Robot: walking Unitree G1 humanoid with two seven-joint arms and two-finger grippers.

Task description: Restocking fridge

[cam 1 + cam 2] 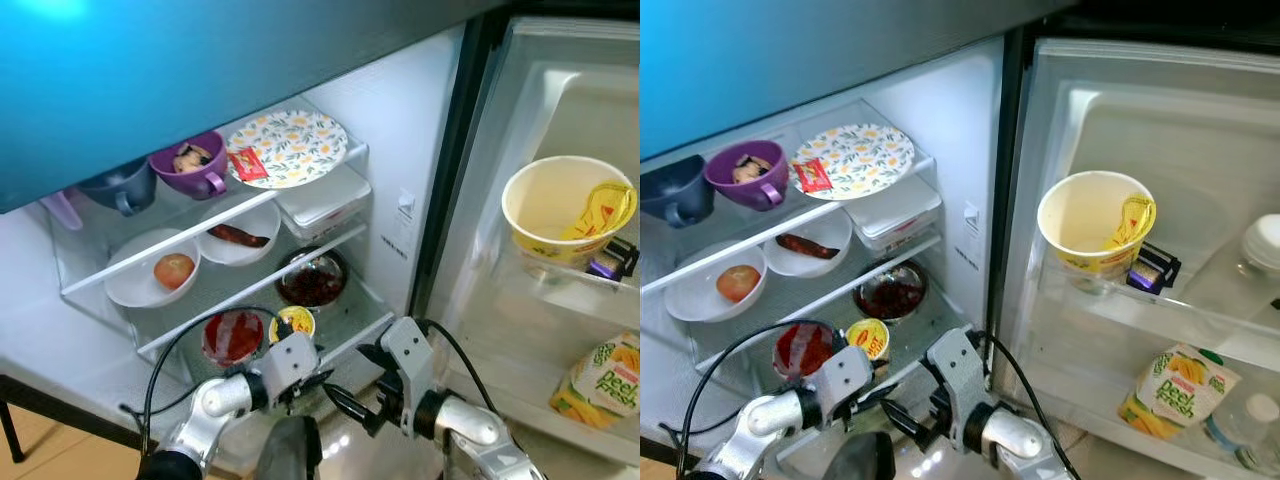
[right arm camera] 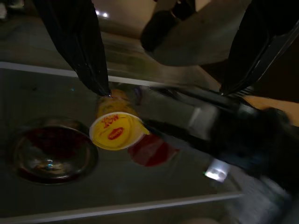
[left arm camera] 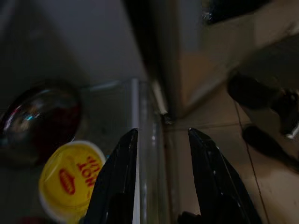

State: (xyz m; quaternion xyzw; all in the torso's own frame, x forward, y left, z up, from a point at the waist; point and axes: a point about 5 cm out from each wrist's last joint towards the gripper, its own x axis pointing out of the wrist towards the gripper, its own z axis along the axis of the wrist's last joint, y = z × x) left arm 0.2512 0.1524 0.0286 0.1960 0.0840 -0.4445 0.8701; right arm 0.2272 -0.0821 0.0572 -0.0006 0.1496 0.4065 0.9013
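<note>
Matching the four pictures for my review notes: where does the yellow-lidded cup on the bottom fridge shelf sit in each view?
Left eye view: yellow-lidded cup on the bottom shelf, just above the left tool.
Right eye view: low and left of centre.
Left wrist view: lower left corner.
Right wrist view: centre left.
Shared landmark: the steel bowl of dark red food beside it.

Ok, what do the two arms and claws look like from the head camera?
Both arms are silver with rounded joints and boxy grey wrist housings. The left claw and right claw each have two long black fingers. A thin black cable loops from each wrist back along its arm.
</note>
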